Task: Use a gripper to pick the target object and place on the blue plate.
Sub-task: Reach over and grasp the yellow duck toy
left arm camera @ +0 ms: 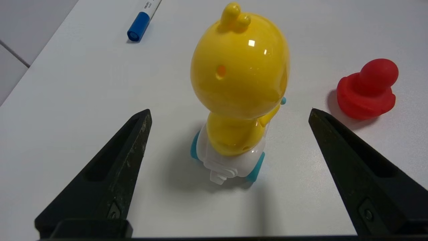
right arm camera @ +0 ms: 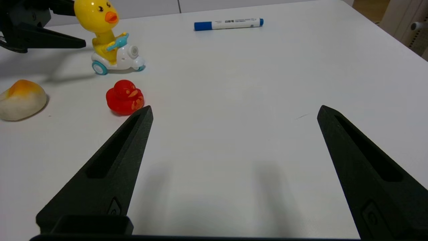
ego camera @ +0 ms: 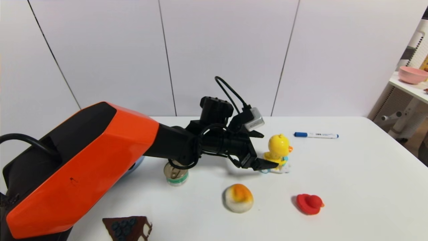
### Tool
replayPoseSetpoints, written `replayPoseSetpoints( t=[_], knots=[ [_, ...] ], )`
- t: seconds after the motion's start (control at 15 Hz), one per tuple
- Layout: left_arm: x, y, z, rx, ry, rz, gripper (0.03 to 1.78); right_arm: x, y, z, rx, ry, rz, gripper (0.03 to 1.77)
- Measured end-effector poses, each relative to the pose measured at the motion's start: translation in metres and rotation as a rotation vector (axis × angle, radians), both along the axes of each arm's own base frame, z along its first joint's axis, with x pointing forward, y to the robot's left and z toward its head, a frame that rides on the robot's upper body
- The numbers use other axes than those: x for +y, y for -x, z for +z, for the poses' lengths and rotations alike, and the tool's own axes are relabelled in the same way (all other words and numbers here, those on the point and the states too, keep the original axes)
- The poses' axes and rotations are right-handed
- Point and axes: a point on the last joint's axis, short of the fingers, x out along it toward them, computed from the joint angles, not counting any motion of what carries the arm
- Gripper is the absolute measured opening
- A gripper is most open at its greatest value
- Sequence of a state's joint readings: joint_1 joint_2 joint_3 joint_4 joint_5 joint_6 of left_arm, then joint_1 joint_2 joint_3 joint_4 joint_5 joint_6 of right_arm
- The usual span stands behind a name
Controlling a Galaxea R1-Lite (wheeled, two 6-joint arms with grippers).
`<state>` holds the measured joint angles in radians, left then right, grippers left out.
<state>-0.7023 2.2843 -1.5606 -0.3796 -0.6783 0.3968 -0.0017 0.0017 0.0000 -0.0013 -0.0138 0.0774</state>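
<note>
The target object, a yellow duck on a white car with blue wheels, stands upright at mid-table. My left gripper is open just left of it, low over the table. In the left wrist view the duck stands between the spread fingers and a little beyond their tips, touching neither; the gripper holds nothing. The blue plate shows only as a sliver under the orange left arm. My right gripper hangs open over bare table, and the duck shows far off in its view.
A red rubber duck and an orange-white bun lie nearer me than the target. A tin can stands under the left arm. A blue marker lies behind, a cake slice at the front edge, a pink bowl on a side shelf.
</note>
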Motion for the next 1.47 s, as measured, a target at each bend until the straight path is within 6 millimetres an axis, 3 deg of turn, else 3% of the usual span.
replayPoseSetpoints(
  t=[1.47],
  knots=[
    [-0.036,-0.014,-0.013,-0.041,0.047,-0.035,1.69,0.0,0.0,0.0,0.001,0.0,0.0,1.7]
  ],
)
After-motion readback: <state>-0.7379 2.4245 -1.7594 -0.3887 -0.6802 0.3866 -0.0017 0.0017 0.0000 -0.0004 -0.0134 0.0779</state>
